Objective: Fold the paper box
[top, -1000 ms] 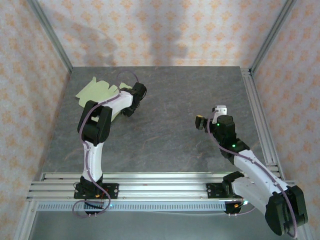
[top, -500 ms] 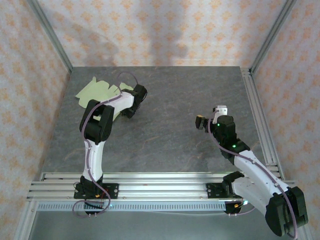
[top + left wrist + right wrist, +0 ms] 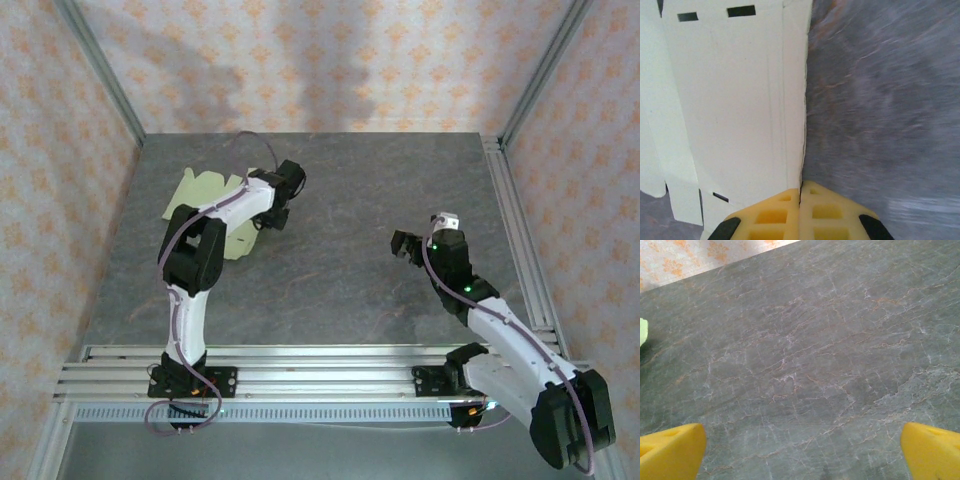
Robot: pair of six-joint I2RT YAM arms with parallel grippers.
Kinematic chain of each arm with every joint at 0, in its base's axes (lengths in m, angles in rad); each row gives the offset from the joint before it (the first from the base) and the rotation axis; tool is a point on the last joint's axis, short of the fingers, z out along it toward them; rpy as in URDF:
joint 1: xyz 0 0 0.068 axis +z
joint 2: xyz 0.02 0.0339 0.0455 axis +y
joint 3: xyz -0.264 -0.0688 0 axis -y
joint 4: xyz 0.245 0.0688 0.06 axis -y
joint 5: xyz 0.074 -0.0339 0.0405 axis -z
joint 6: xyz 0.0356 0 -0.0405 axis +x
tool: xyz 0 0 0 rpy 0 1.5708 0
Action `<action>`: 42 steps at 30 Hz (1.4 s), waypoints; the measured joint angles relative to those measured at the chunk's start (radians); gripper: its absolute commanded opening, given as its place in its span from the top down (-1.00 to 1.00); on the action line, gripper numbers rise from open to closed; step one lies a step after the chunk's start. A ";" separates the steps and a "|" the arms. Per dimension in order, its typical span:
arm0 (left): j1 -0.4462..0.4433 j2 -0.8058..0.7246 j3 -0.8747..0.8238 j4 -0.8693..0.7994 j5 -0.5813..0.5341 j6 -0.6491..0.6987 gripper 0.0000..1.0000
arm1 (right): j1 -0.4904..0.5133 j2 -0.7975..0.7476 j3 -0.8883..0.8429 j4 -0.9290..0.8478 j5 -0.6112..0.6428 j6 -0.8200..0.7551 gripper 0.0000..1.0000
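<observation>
The left gripper (image 3: 800, 220) has its yellow fingers (image 3: 771, 218) pressed together on the right-hand edge of the paper box (image 3: 735, 110); the pale, slotted card spreads forward and to the left of that gripper in the wrist view, with grey marbled table (image 3: 880, 100) on the gripper's other side; from above, the die-cut sheet lies opened out just left of the left gripper; the right gripper (image 3: 802, 450), well to the right of it, hangs over bare table, fingers spread wide, holding nothing.

Bare table (image 3: 340, 280) mid-field and right; paper box (image 3: 195, 188) far left.
</observation>
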 measured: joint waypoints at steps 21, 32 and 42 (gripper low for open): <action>-0.308 -0.047 0.061 0.128 0.394 -0.518 0.22 | 0.000 -0.018 0.006 -0.047 -0.144 0.050 -0.99; -0.204 -0.232 -0.121 0.256 0.356 -0.512 -1.00 | 0.025 0.134 0.110 -0.069 -0.191 0.106 -0.99; -0.036 -0.523 -0.406 0.285 0.352 -0.445 -1.00 | 0.182 0.488 0.245 -0.043 -0.165 0.251 -0.69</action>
